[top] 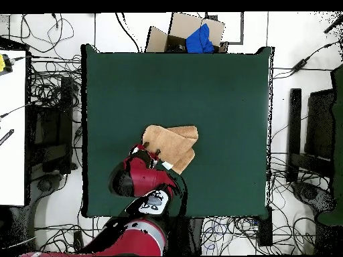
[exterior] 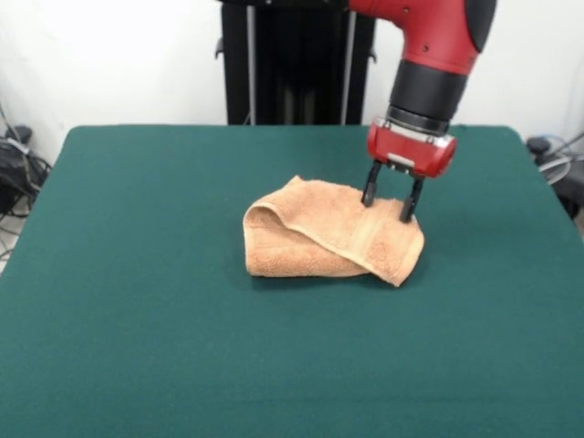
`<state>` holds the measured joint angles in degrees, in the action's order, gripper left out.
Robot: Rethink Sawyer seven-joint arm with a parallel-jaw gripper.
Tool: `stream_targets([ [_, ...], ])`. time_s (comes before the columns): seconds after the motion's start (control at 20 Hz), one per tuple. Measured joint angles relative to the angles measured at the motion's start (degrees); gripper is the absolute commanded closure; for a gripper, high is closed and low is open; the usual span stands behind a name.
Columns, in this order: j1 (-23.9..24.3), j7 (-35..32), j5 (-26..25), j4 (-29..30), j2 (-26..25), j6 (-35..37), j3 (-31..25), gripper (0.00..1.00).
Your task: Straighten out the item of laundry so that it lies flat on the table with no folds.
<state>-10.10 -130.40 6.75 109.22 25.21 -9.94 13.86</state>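
The light orange-tan towel [exterior: 328, 239] lies folded over on itself in a rumpled bundle near the middle of the dark green table [exterior: 137, 274]. My gripper [exterior: 388, 210] points down at the towel's far right edge, open, with both fingertips [exterior: 408, 213] on or just at the cloth. I cannot tell whether any cloth sits between them. In the overhead view the towel [top: 175, 142] lies left of the table's [top: 221, 94] centre, towards the robot's side. There the red wrist covers the gripper [top: 155, 158] at the towel's lower left corner, and a small white label [top: 167, 165] shows beside it.
The black pedestal [exterior: 297, 64] stands behind the table's far edge. A cardboard box with a blue item [top: 194, 35] sits on the floor beyond the table's near side. Cables lie on the floor all round, and a white desk [top: 12, 127] stands at the left.
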Motion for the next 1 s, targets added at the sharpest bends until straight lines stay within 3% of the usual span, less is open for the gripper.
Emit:
stream_targets([
  [0.05, 0.02, 0.0, 0.0, 0.0, -0.35, -0.89, 0.02, 1.0],
  [0.75, 0.47, 0.0, -0.16, -0.02, -1.41, -4.24, -0.02, 1.0],
  [1.0, 2.22, 0.0, -2.86, 0.0, -0.77, -4.23, -0.04, 1.0],
])
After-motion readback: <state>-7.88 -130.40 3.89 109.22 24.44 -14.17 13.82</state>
